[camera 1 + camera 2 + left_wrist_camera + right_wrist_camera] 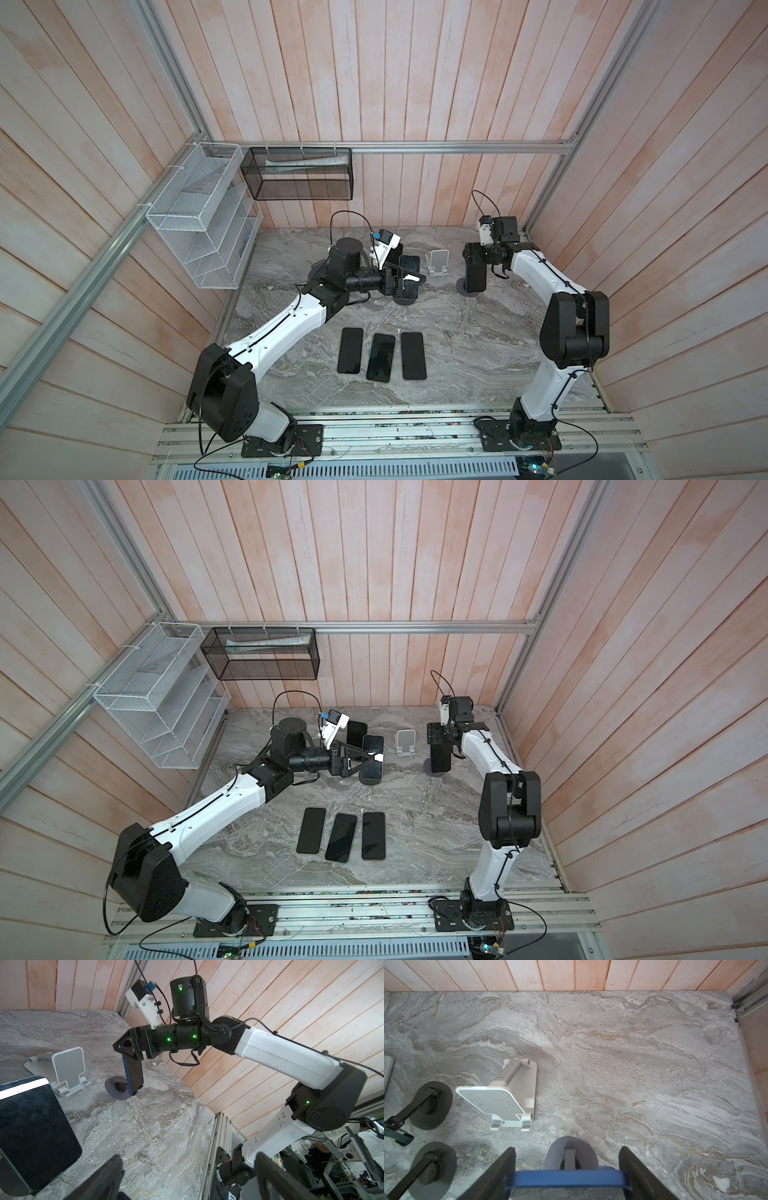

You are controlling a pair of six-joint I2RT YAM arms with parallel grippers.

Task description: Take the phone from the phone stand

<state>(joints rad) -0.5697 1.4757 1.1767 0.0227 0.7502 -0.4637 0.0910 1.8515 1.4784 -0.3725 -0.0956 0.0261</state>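
**While jaws straddle the phone, lift straight**

Since the phone (566, 1178) stands on its round-based stand (552, 1157), at the table's (633, 1064) right rear, the right gripper (566, 1148) should pinch both side edges evenly and lift straight up, or the stand may tip. Whether its jaws press yet I cannot tell. The left gripper (189, 1156) hangs wide open, empty.

blue-edged phone (566, 1178), grey marbled table (633, 1053)
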